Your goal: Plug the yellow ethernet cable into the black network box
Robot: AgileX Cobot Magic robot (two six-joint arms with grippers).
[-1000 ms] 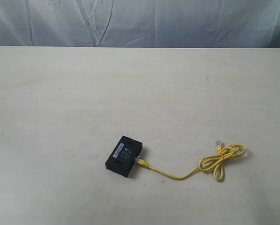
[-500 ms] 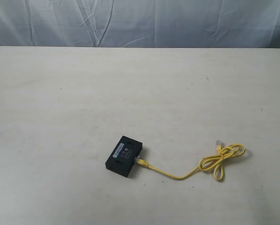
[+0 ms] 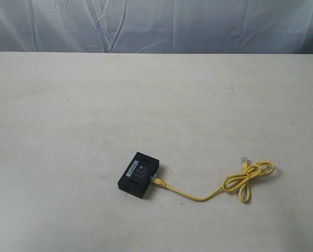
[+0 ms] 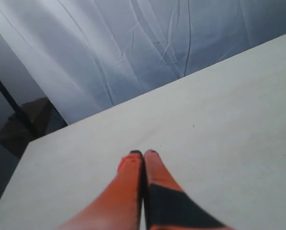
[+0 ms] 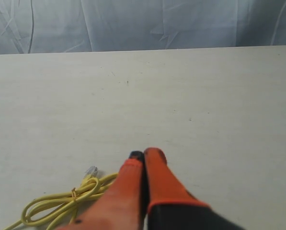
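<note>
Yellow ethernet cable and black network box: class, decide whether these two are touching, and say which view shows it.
Touching. In the exterior view, one plug end of the yellow ethernet cable meets the side of the black network box, with no gap visible between them.

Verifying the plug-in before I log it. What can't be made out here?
- Exterior view: whether the cable is seated in the box; port too small.
- Right wrist view: cable coil cut by the edge, partly behind the right gripper.
- Left wrist view: shows neither.
</note>
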